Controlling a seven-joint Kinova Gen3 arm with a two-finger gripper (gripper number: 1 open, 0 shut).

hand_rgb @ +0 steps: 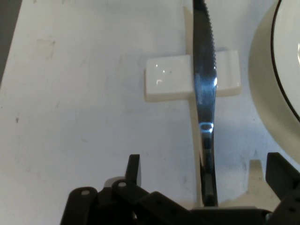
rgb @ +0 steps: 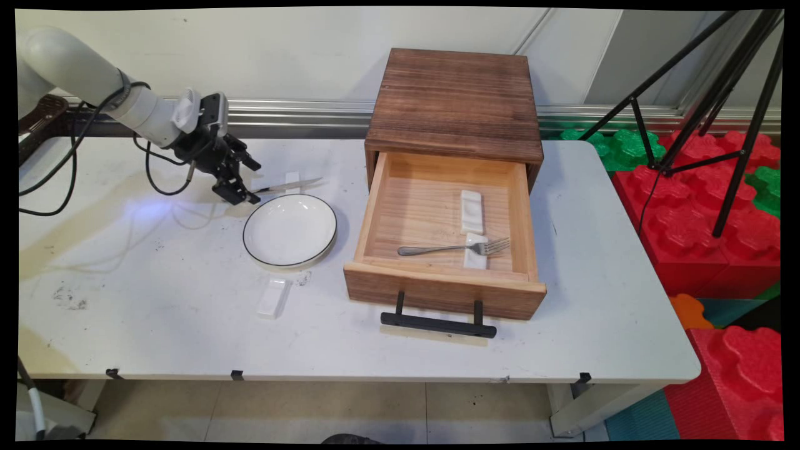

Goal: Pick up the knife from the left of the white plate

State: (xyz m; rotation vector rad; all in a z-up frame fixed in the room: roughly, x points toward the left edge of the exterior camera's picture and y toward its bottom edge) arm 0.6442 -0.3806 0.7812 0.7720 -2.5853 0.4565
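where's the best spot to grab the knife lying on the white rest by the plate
Probably the handle end of the knife, from above, fingers either side of its narrow width. The white rest props the blade, so the handle side nearest the gripper looks most reachable; the plate crowds one side.

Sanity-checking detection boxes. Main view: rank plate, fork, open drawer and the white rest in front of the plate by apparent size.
1. Open drawer
2. Plate
3. Fork, long but thin
4. White rest

Drawer and rest sit nearest the camera, but the gaps are wide enough.
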